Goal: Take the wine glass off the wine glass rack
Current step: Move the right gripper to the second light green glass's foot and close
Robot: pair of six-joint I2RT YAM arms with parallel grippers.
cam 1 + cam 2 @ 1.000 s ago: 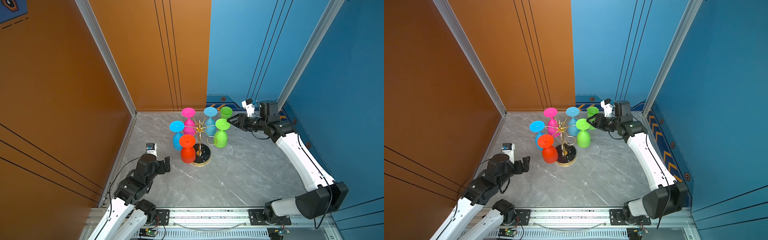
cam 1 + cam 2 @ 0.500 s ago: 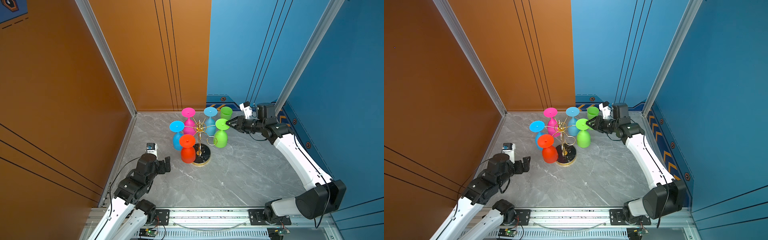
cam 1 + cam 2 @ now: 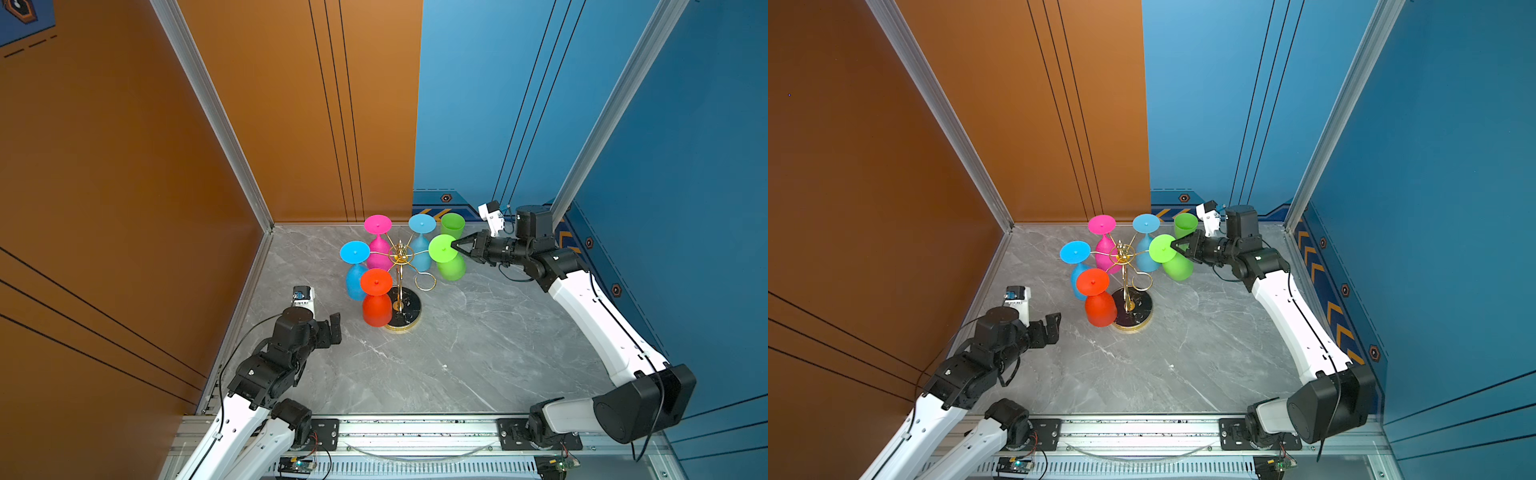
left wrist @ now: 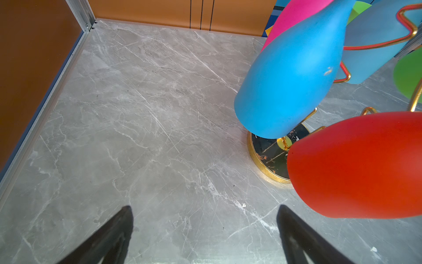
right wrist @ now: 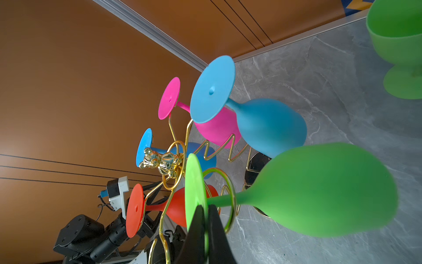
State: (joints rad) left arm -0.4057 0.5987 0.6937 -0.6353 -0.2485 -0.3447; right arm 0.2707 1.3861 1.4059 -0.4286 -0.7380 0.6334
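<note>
Between the fingertips of the right gripper [image 5: 206, 211], the foot of the hanging green wine glass [image 5: 319, 189] is pinched; just beyond, its stem is ringed by a loop of the rack [image 3: 409, 305], with a blue glass [image 5: 269, 125] hung alongside and an upright green glass [image 5: 397, 45] stood nearby. The left gripper [image 4: 204, 207] is held wide.

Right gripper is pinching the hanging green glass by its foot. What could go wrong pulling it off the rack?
1. The right gripper grips only the foot's edge of the hanging green glass; the bowl's weight may twist it loose.
2. Its stem sits in the loop of the rack; a pull off the opening's line may tip the loaded rack.
3. The standing green glass is close beside the gripper; retreating may knock it.
</note>
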